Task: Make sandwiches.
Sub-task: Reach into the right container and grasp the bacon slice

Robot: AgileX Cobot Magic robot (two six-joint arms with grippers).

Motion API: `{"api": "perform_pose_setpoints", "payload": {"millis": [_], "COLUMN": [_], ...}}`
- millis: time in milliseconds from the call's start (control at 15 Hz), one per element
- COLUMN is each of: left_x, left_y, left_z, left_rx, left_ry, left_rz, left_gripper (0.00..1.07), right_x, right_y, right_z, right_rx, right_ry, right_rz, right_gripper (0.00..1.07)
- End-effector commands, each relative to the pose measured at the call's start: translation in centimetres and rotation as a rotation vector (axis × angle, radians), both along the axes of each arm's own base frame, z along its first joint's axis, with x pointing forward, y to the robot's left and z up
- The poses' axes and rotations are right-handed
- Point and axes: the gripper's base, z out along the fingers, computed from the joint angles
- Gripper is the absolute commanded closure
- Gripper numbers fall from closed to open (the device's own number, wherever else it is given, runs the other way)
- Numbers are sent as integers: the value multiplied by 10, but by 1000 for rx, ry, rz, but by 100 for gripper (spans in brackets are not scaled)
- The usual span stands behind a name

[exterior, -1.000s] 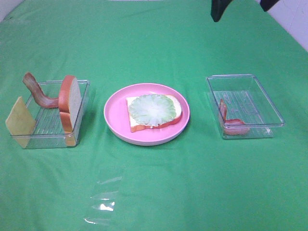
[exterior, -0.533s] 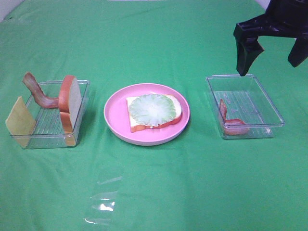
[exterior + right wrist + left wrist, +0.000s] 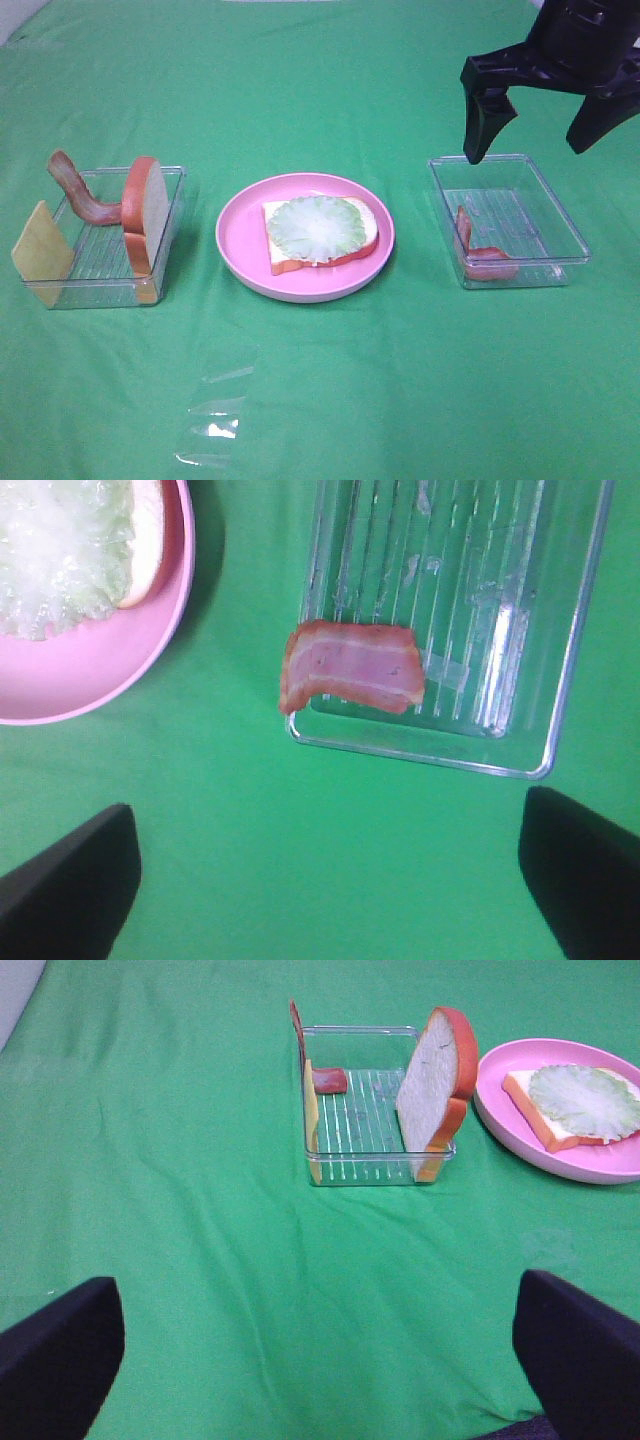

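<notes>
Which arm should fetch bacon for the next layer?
Right. The right gripper hangs open over the right tray with a bacon strip; the left gripper sits back from the left tray.

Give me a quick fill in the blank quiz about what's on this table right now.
The lettuce lies on a bread slice on the ____ plate.
The right gripper hovers above the right tray with its jaws ____.
The right tray holds one strip of ____.
Missing words: pink; open; bacon.
</notes>
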Motion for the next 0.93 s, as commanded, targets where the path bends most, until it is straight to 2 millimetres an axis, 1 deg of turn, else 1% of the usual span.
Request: {"api": "perform_pose_setpoints", "payload": {"millis": [67,267,467,600,933], "left_x": [-1,-1,-1,-1,-1], "left_y": [0,0,0,0,0], "left_z": [1,1,1,1,1], "left_rx": [-6,-6,-6,-6,-6], "left_ry": [-11,-11,-11,-11,-11], "left_rz": [-3,-3,-3,-3,-3], "left_gripper": [9,9,9,9,9], "right_x": [9,20,26,31,41], "right_y": [3,6,8,9,12], "right_z": [-19,-40,-54,-71,-100], "right_rx": [11,9,8,-1,-8], "right_ry": [20,47,52,83,106], "right_rz": [-13,-15,-16,-17,-18], "right_gripper": [9,9,9,9,9]}}
